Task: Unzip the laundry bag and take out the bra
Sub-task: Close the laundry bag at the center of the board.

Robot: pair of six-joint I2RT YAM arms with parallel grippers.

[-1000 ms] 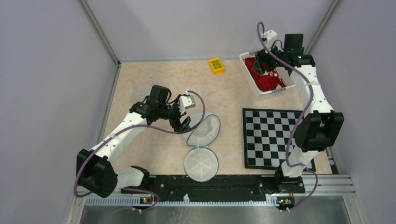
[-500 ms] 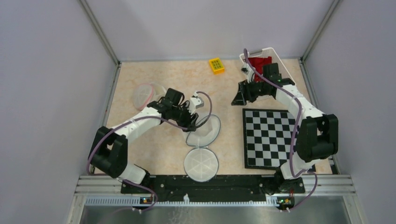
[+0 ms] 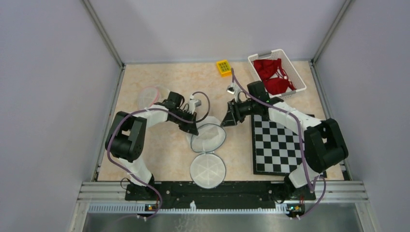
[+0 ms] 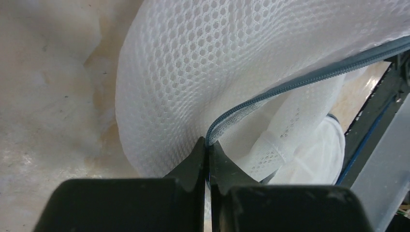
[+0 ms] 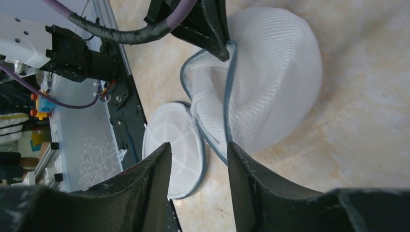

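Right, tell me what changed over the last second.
The left gripper shut on the mesh laundry bag's zipper edge. The right gripper swung away from the white basket of red bras to the bag's other side, jaws open. Basket, bras, checkered mat and yellow block stayed put.

- Left arm (image 3: 126, 140): elbow folded out to the left, forearm reaching right toward mid-table, wrist low.
- Left gripper (image 4: 207, 145): jaws pressed together, pinching the bag (image 4: 203, 58) at its zipped edge.
- Right arm (image 3: 323, 145): elbow out to the right, forearm stretched left toward the centre.
- Right gripper (image 5: 198, 147): jaws apart, nothing between them, tips pointing at the left gripper, near it but not touching.
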